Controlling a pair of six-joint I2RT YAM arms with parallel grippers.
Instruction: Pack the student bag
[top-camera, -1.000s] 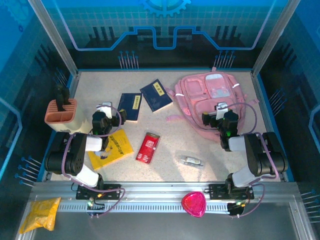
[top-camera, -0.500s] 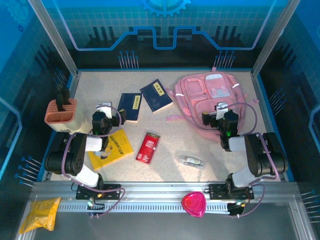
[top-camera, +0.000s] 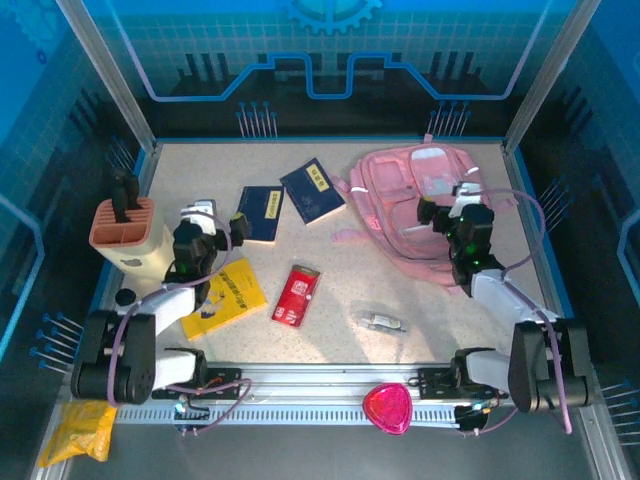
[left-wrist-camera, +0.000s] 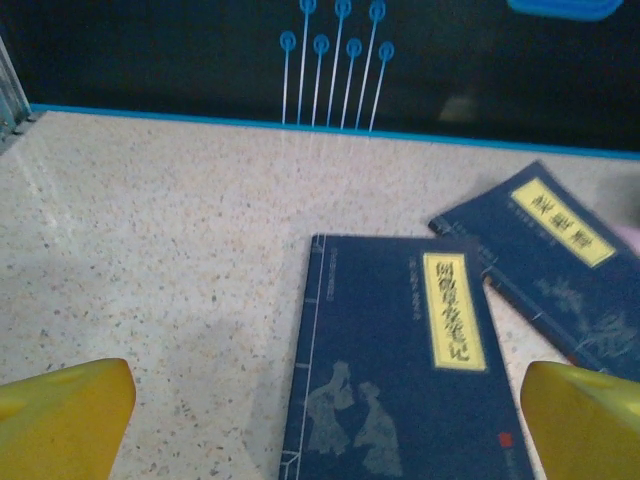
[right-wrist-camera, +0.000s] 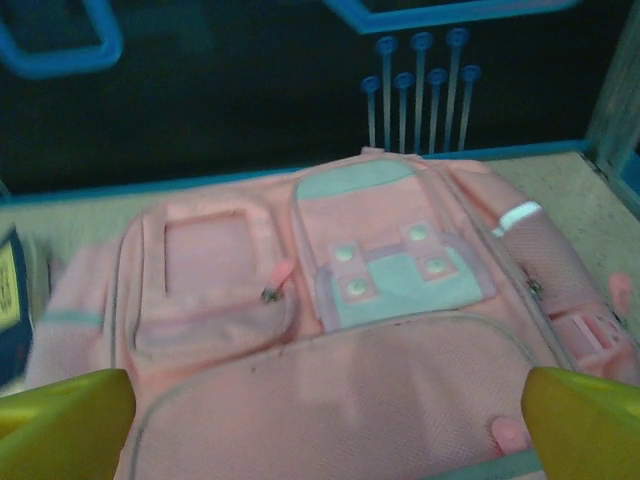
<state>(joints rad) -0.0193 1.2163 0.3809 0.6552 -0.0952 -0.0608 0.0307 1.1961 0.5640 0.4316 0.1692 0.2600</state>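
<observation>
Student bag (top-camera: 420, 195) lies flat at the far right of the table (top-camera: 335, 345), pockets up. The right gripper (right-wrist-camera: 320, 425) hovers over its near end, fingers spread wide, holding nothing. It looks soft, floppy and light (fabric will sag and bunch), so it is best pinched at the zipper pull (right-wrist-camera: 272, 290), not the flat panel. Left gripper (left-wrist-camera: 320, 420), equally spread and empty, hangs over a blue book (left-wrist-camera: 400, 370).

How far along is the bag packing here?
Done: nothing visibly packed; the student bag lies flat. In hand: nothing; the right gripper hangs open over the bag, the left gripper open beside the near blue book. Left: it, the far blue book, yellow book, red packet and small clear item lie loose on the table.
</observation>
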